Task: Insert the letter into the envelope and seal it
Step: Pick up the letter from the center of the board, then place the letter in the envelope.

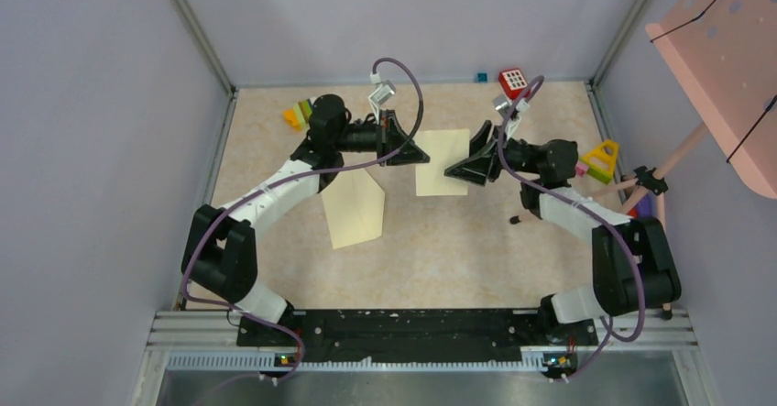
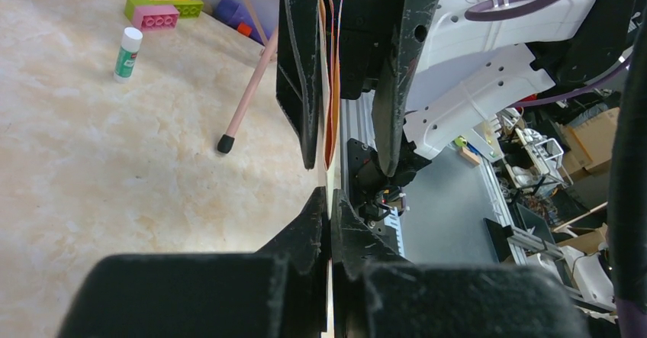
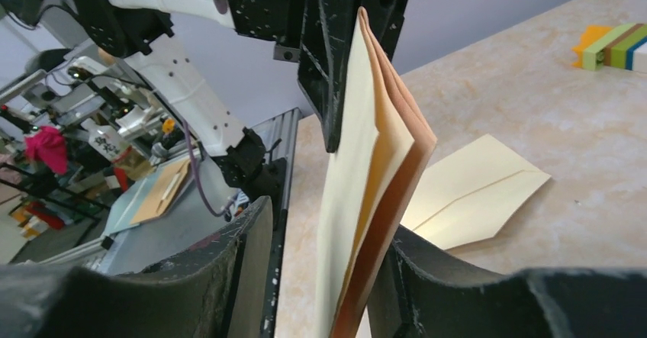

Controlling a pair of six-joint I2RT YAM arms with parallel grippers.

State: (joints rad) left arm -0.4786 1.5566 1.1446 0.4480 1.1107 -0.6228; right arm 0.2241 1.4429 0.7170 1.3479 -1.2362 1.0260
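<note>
The letter (image 1: 443,161), a folded cream and tan sheet, hangs upright above the table between both grippers. My left gripper (image 1: 410,152) is shut on its left edge; in the left wrist view the fingertips (image 2: 329,194) pinch the sheet (image 2: 330,94) edge-on. My right gripper (image 1: 465,165) is open, its fingers (image 3: 255,231) standing on either side of the letter (image 3: 370,162), and the tan side lies close to the right finger. The envelope (image 1: 355,206), pale cream with a pointed flap, lies flat on the table below the left arm and shows past the letter in the right wrist view (image 3: 477,193).
Coloured toy blocks (image 1: 298,113) sit at the back left. A red toy (image 1: 513,81) and a yellow triangle (image 1: 601,159) are at the back right. A pink stand (image 1: 724,58) leans in from the right on thin legs (image 2: 248,94). A glue stick (image 2: 128,53) stands near Lego bricks (image 2: 164,10).
</note>
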